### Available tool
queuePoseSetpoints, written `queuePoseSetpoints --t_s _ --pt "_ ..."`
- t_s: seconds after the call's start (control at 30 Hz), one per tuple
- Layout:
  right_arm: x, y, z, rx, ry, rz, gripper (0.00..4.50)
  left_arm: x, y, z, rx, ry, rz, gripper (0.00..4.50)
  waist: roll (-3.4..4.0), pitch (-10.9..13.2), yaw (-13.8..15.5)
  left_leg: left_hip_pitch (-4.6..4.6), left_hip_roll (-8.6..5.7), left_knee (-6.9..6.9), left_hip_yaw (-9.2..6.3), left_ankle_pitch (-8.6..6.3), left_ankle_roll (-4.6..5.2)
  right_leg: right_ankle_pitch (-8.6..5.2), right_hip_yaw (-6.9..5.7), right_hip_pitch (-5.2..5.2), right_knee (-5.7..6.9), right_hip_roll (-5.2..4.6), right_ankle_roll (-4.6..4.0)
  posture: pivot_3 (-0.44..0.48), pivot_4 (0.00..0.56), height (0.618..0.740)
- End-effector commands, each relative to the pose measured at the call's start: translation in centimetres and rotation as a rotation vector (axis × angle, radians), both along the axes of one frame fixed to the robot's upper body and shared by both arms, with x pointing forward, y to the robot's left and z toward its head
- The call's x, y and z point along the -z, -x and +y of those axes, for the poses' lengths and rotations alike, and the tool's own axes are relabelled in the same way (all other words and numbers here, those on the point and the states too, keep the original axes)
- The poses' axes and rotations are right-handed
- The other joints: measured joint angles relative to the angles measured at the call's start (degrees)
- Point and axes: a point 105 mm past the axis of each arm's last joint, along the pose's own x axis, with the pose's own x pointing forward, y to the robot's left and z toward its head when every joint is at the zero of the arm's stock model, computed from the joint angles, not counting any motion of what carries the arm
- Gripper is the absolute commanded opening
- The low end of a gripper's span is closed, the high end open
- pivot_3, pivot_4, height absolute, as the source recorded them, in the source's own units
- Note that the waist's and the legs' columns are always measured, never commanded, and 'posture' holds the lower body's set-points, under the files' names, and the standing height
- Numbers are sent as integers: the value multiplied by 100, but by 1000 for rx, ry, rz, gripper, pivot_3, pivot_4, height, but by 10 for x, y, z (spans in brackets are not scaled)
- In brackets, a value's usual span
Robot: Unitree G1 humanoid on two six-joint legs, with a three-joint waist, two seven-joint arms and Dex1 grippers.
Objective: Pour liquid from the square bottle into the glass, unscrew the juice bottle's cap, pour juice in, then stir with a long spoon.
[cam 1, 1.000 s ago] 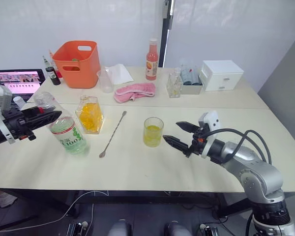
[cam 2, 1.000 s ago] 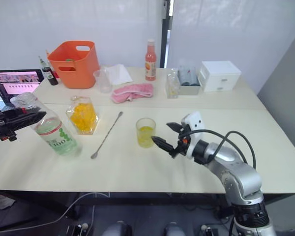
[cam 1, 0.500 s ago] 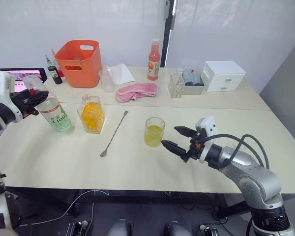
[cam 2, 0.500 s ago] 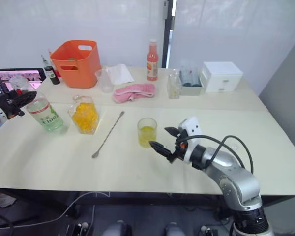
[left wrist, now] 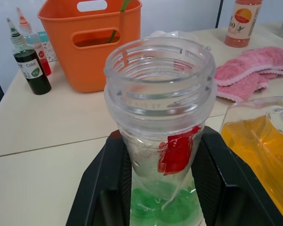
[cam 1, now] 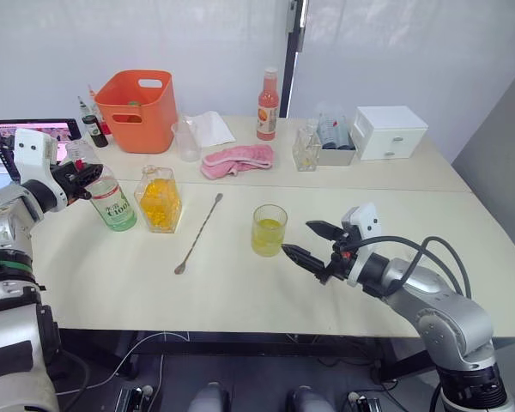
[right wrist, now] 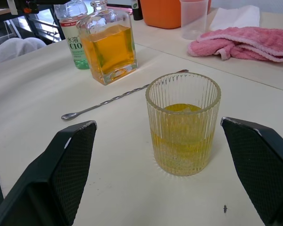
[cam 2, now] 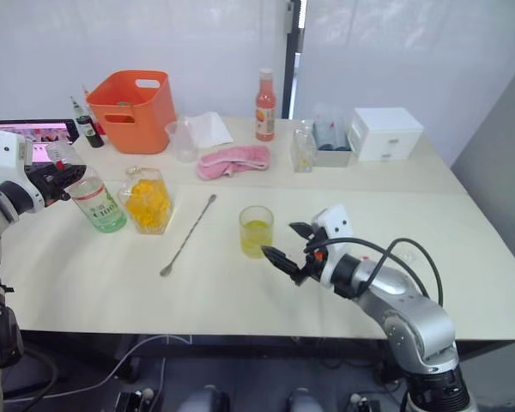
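The juice bottle [cam 1: 112, 202], green label and open mouth, stands nearly upright at the table's left, my left gripper [cam 1: 82, 173] shut on its neck; both black fingers [left wrist: 102, 189] flank it in the left wrist view. The clear cap lies on the table behind my right arm. Right beside it is the square bottle [cam 1: 159, 199] with yellow-orange liquid. The long spoon [cam 1: 197, 233] lies diagonally between that and the glass [cam 1: 268, 230], which holds yellow liquid in its lower half. My right gripper [cam 1: 297, 238] is open just right of the glass, pointing at it without touching.
Along the back stand an orange basket [cam 1: 133, 112], small dark bottles [cam 1: 93, 129], a plastic beaker [cam 1: 186, 142], a pink cloth [cam 1: 236, 160], an orange-red bottle [cam 1: 266, 105], a small clear bottle [cam 1: 305, 150] and a white drawer box [cam 1: 390, 131]. A screen [cam 1: 34, 133] is far left.
My left arm has moved right, its gripper on the juice bottle, bringing it from a steep tilt to nearly upright beside the square bottle. The right gripper has barely moved.
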Motion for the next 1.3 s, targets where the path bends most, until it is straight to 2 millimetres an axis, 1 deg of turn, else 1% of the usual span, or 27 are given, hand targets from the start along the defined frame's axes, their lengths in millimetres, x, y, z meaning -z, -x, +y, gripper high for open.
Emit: queuePoseSetpoints --t_s 0.03,0.23,0.27,0.43,0.5,0.6,0.73,0.8,0.9,0.97,1.03,1.07,1.17,1.23,1.3 --pt "-11 3 0 -1 -13 -42 4500 -11 -1 -1 6 -20 -30 2273 0 0 1 0 0 0 0 0 0 0 0 0 0 0 0 0 150 715" --pt "-11 3 -1 7 -14 -41 4500 -22 4 -3 44 -2 -65 4248 -1 0 -7 -1 1 0 0 0 0 0 0 -1 2 1 0 0 150 715" --pt "-11 3 -2 8 -14 -41 4500 -25 7 -3 56 0 -71 4473 -1 0 -7 -1 1 0 0 0 0 0 0 -1 1 1 0 0 150 715" --pt "-12 3 -7 16 -8 -45 4500 -29 23 -3 98 5 -78 4473 0 0 -47 -1 5 -2 -1 0 0 0 0 -1 4 3 0 0 150 715" --pt "-13 4 -10 18 -3 -43 4500 -27 35 1 102 7 -66 4473 0 0 -67 -1 7 -2 -2 0 0 0 0 -2 4 3 0 0 150 715" --pt "-11 2 -19 31 15 -32 4500 -22 57 12 76 21 -44 4473 0 0 -109 0 9 -5 -3 0 0 0 0 -2 4 3 0 0 150 715" --pt "-9 0 -35 55 25 -20 4500 -8 85 17 80 33 10 4473 -1 1 -106 2 16 -9 -4 0 0 -1 -1 -3 -2 -4 -1 0 150 715" --pt "-6 1 -45 62 33 -11 4500 4 99 17 91 31 34 4473 -1 1 -105 4 14 -10 -3 0 0 -2 -2 -2 -4 -9 -3 0 150 715" --pt "1 3 -66 100 46 16 4500 21 122 16 125 46 67 4473 -1 0 -83 9 14 -13 -1 -1 0 -4 -3 1 -9 -17 -7 0 150 715" --pt "7 4 -76 125 66 33 4500 30 131 17 136 58 83 4473 -1 0 -70 17 13 -16 3 -1 0 -5 -1 4 -10 -21 -9 0 150 715" --pt "12 6 -97 203 68 55 4500 47 143 25 130 30 117 4473 -1 0 -69 24 16 -18 7 -1 -1 -9 -2 8 -9 -21 -15 0 150 715" --pt "14 7 -108 243 66 65 4500 54 149 25 136 22 133 4473 -1 0 -69 28 17 -19 10 -1 -1 -10 -1 9 -9 -21 -17 0 150 715" --pt "20 14 -132 326 88 86 4500 63 157 26 146 16 138 4473 -1 0 -50 32 16 -23 15 -2 -1 -12 1 9 -10 -26 -19 0 150 715" --pt "25 22 -152 407 109 112 4500 77 162 38 108 -41 150 4473 -2 -1 -35 33 18 -22 15 -2 -1 -12 0 11 -10 -25 -20 0 150 715" --pt "30 28 -166 474 146 141 4500 85 166 44 89 -72 161 4473 -1 -2 -31 36 17 -23 19 -2 -2 -14 1 12 -11 -26 -22 0 150 715"
